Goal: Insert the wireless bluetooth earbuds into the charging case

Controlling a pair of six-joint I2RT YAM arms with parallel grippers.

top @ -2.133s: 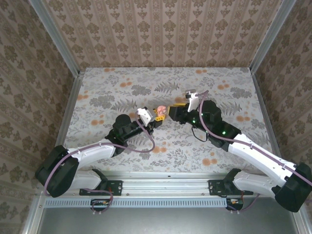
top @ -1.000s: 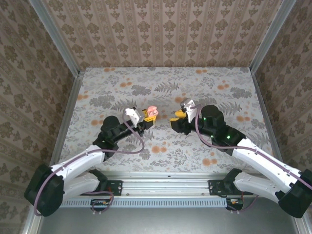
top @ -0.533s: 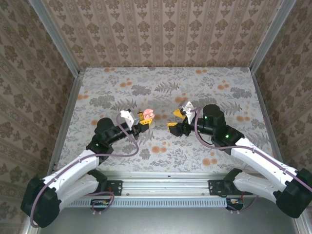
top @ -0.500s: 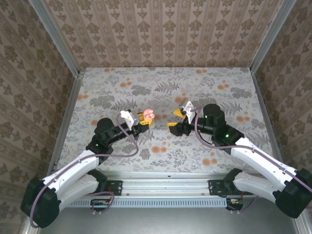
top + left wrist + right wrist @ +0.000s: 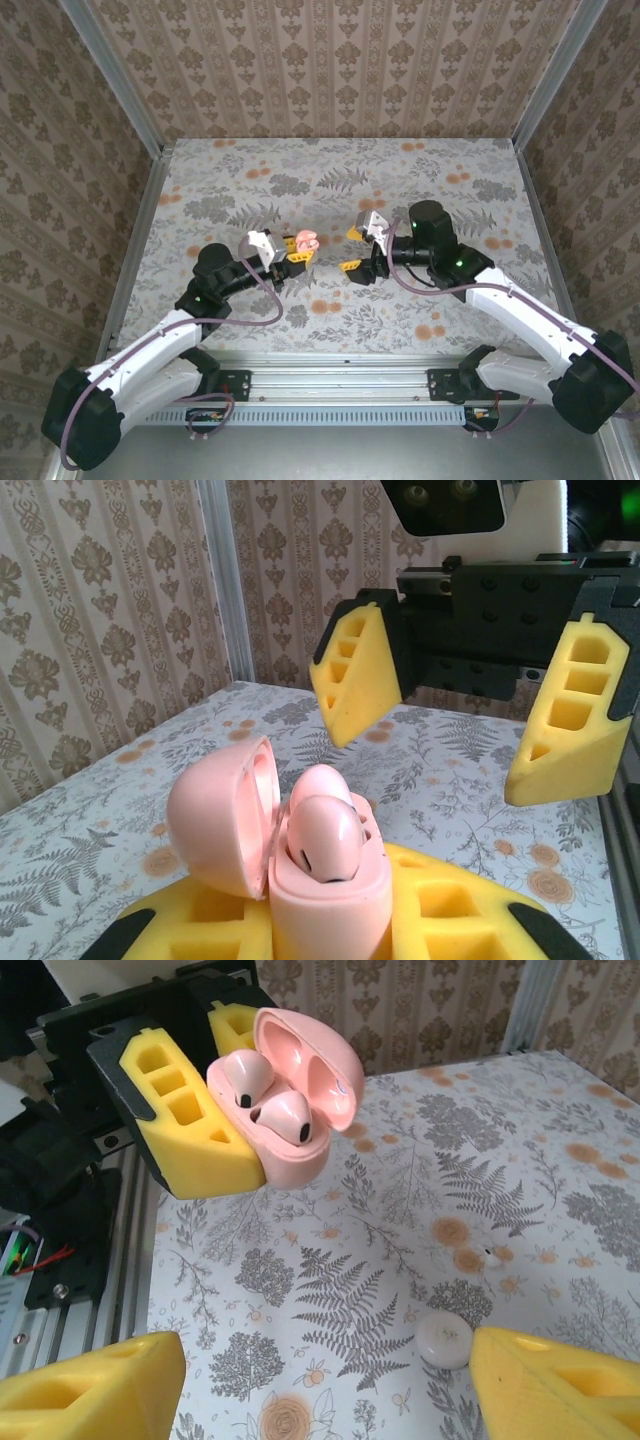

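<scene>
Earbuds (image 5: 285, 1118) sit in open case (image 5: 325, 1065), clamped by left gripper (image 5: 298, 250)

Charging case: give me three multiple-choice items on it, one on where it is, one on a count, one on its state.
1. Where is the charging case? A) in a box B) in the left pincer C) on a shelf
2. How many earbuds sit in it? A) none B) one C) two
3. Its lid is A) open B) shut C) missing
Answers: B, yellow pads clamp it; C, two pink buds are seated; A, the lid is hinged back.
</scene>
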